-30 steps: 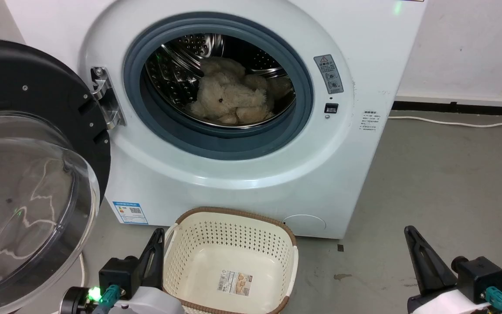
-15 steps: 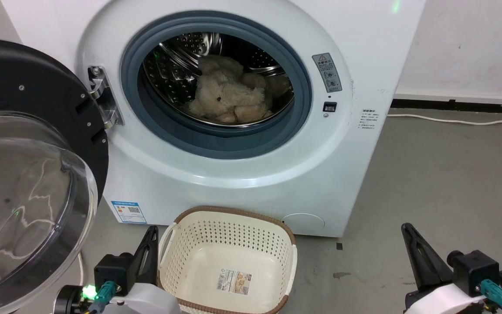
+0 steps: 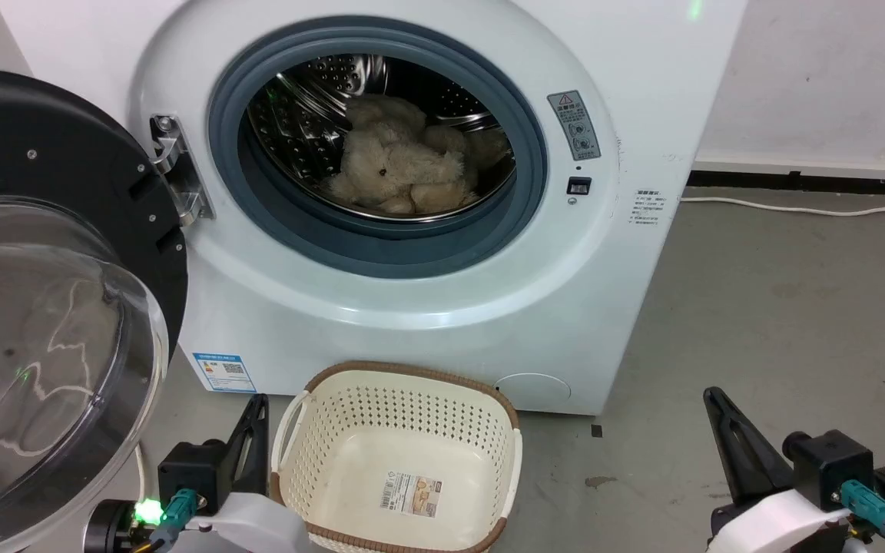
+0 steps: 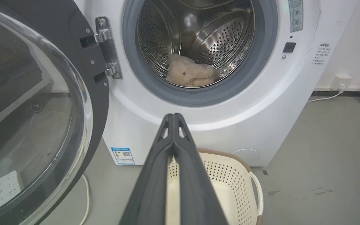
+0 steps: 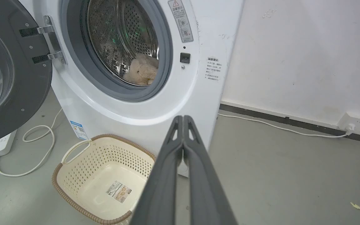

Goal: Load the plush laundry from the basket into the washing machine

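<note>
You're holding the left gripper (image 3: pixel 259 407) and right gripper (image 3: pixel 717 403) pressed together, empty, flanking the empty basket (image 3: pixel 412 371), while the bear (image 3: pixel 400 165) is lying up ahead inside the washer (image 3: pixel 427 307), its open door (image 3: pixel 66 153) nearer the left.

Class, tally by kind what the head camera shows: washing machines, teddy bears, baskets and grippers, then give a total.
Washing machine: 1
Teddy bear: 1
Basket: 1
Grippers: 2, the left gripper and the right gripper
Total: 5
</note>
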`<state>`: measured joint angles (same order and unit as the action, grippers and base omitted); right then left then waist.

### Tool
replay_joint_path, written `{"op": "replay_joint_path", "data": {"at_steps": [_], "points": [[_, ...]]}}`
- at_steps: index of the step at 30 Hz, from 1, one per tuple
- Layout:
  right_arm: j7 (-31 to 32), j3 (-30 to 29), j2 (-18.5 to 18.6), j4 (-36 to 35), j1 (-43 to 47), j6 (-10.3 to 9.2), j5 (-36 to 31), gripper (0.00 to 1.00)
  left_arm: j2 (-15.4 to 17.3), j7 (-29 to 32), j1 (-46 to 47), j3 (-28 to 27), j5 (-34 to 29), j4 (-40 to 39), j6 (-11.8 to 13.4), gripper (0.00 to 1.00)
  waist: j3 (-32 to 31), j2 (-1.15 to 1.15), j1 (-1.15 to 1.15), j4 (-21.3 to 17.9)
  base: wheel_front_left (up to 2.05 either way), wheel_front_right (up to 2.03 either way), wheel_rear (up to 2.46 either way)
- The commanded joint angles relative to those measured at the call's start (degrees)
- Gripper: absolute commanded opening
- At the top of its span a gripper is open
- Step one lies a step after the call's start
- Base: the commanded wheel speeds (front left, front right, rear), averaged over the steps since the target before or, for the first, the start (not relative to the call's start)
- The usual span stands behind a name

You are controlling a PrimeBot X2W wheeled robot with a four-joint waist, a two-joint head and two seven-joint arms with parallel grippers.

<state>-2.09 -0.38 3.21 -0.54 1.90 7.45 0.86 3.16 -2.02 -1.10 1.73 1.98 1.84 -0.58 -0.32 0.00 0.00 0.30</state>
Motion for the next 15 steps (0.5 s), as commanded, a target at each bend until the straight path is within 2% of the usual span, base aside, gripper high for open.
{"op": "replay_joint_path", "data": {"at_steps": [1,15], "points": [[0.3,0.1,-0.3,0.2,-0.8,0.03,-0.4,0.00,-0.1,0.3,0.9,-0.4,-0.7,-0.5,0.4,0.00,0.0,0.00,0.00,0.0,0.00,0.00,0.00],[2.0,0.4,-0.3,0.5,-1.8,0.03,-0.8,0.00,-0.3,1.9,1.1,-1.6,-1.9,-1.8,0.6,0.00,0.3,0.00,0.00,-0.3,0.00,0.00,0.00]]}}
